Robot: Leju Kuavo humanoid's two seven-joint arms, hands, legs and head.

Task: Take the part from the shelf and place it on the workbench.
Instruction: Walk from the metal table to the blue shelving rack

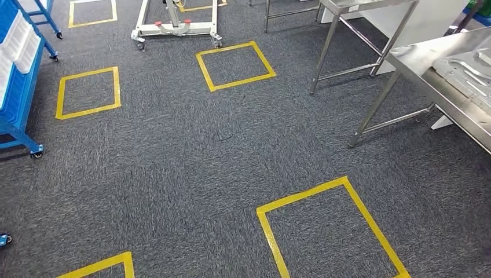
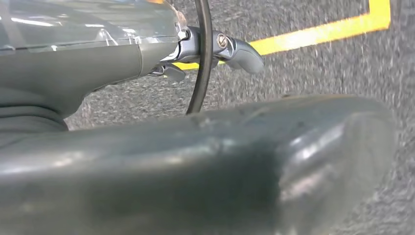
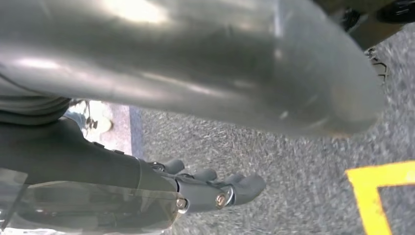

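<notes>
Both arms hang over the carpet floor (image 1: 191, 156). L: left hand (image 2: 147, 63) has its fingers (image 2: 240, 49) loosely stretched out and nothing in them; a black cable (image 2: 203, 58) crosses in front. R: right hand (image 3: 195, 193) has its fingers (image 3: 244, 188) apart, slightly bent, also empty.

Blue shelf (image 1: 17, 98) stands at the floor's left side w/ white plastic bins (image 1: 20, 40) in it. Steel workbench (image 1: 417, 69) stands at the right. A grey stamped sheet-metal part (image 1: 469, 72) lies flat on the bench, set back from its front edge, near the end corner. Can't tell if that is the part meant or an identical one.

Handling, as a guess: thin pressed steel, so stiff, moderate wt, smooth and slippery, edges prob. sharp. Ribs and cut-outs give purchase. Best taken by the two long edges, one hand per side, kept level; a one-hand pinch at a corner would likely let it swing or slip.
</notes>
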